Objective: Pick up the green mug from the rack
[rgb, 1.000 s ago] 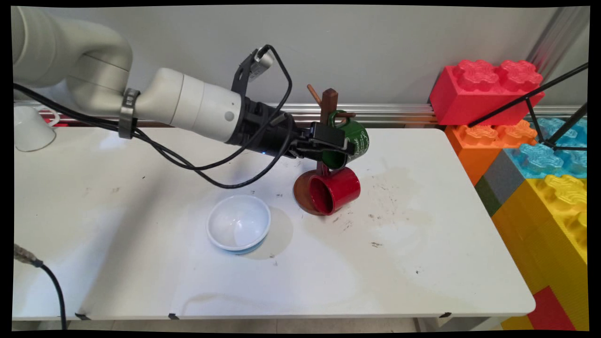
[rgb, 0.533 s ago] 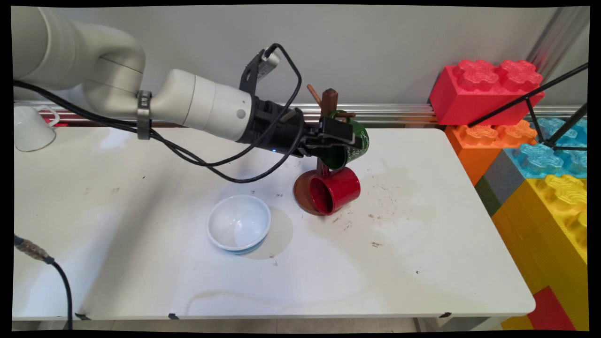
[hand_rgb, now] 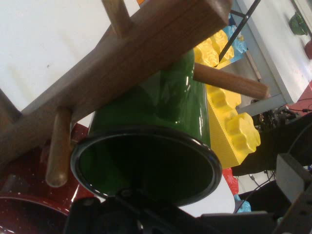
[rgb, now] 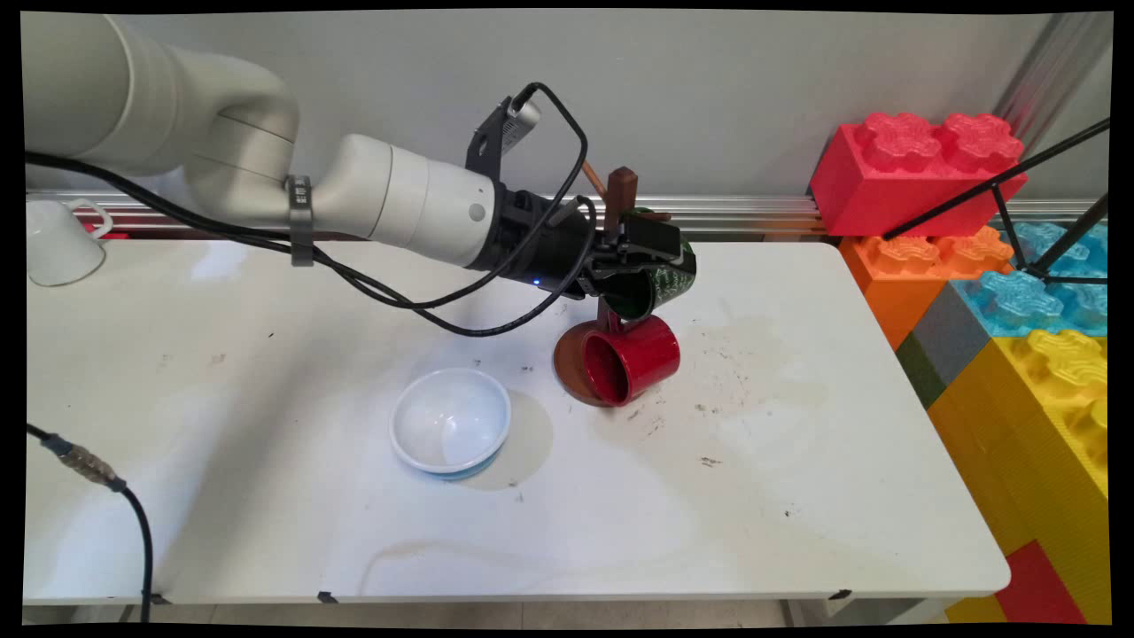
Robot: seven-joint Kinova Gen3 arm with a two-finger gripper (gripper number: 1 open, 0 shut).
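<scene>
Gripper (rgb: 651,257): clamped on green mug (rgb: 666,282) at wooden mug tree (rgb: 620,190), table's far centre. Red mug (rgb: 631,359) hangs on the tree below. White bowl (rgb: 450,420) sits near, front-left.

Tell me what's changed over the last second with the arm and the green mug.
The gripper has pushed rightward and slightly up, staying closed on the green mug, pressing it closer against the wooden mug tree. The red mug, bowl and white cup haven't moved.
</scene>
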